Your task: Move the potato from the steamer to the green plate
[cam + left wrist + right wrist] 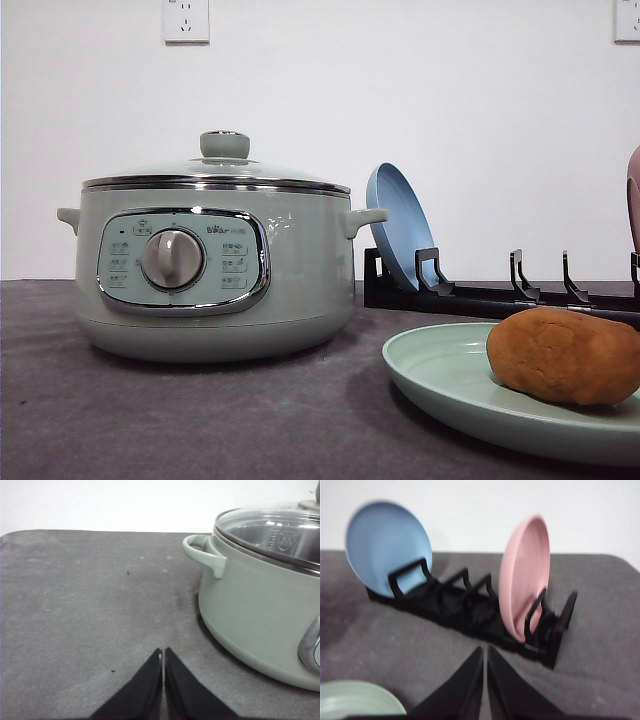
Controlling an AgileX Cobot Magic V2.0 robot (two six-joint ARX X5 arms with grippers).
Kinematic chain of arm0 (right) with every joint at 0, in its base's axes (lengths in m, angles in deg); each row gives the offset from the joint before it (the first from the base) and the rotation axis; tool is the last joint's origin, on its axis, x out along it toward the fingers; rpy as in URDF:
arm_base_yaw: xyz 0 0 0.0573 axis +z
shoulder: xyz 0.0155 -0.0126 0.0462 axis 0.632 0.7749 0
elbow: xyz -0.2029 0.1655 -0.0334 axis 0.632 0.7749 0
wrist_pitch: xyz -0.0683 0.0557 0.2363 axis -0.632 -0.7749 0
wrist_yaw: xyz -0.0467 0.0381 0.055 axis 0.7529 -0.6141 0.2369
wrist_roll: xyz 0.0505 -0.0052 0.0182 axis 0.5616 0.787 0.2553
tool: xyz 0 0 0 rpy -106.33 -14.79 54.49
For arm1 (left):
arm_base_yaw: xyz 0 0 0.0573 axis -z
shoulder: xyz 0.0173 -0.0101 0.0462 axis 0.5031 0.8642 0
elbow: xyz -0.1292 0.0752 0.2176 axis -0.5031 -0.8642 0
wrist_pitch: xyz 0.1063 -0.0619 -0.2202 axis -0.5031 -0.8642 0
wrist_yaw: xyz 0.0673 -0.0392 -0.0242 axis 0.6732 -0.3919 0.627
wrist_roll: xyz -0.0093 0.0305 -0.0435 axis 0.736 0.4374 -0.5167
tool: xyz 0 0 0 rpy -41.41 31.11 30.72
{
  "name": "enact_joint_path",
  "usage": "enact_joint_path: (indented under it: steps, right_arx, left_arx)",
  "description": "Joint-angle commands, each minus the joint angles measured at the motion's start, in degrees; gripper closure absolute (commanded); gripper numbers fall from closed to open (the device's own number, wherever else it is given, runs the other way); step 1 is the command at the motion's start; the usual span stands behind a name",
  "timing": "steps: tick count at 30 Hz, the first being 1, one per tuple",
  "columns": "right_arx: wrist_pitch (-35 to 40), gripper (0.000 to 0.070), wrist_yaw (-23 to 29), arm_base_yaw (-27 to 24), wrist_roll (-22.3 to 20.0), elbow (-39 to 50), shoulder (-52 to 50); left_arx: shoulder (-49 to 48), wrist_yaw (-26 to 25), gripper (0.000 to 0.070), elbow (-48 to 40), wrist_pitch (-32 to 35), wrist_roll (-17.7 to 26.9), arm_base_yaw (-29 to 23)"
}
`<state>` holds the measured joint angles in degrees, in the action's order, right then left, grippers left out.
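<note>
The orange-brown potato [565, 355] lies on the pale green plate [440, 385] at the front right of the table. The sage-green steamer [215, 270] stands to the left with its glass lid on. In the left wrist view my left gripper [163, 652] is shut and empty above the grey mat, with the steamer [260, 605] off to one side of it. My right gripper [485, 650] is shut with nothing held, in front of the black rack; an edge of the green plate [355, 700] shows near it.
A black plate rack [500, 295] stands behind the green plate, holding an upright blue plate [400, 225]. In the right wrist view the rack [470, 610] carries the blue plate [387, 545] and a pink plate [522, 575]. A white wall closes the back.
</note>
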<state>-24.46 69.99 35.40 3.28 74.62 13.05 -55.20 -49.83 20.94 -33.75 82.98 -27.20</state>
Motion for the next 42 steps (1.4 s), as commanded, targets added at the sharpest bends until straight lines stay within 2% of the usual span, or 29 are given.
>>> enact_joint_path:
  steps: [1,4,11,21,42]
  right_arx:
    - [1.3,0.07,-0.1,-0.2,-1.2,3.2,-2.3]
    - [2.4,0.07,-0.1,-0.2,-1.2,7.8,-5.8]
    - [7.8,0.07,0.0,0.1,0.4,14.2,-5.6]
    - [7.0,0.07,5.2,4.6,-0.2,14.2,-5.6]
    - [8.6,0.07,4.4,4.4,-0.1,14.2,-5.6]
  left_arx:
    - [-0.1,0.1,0.07,-1.2,-0.3,0.6,-0.1]
    - [-0.1,0.1,0.07,-1.2,-0.3,0.6,-0.1]
    - [-0.1,0.1,0.07,-1.2,-0.4,0.6,-0.1]
    - [-0.1,0.1,0.07,-1.2,-0.4,0.6,-0.1]
    - [-0.1,0.1,0.07,-1.2,-0.4,0.6,-0.1]
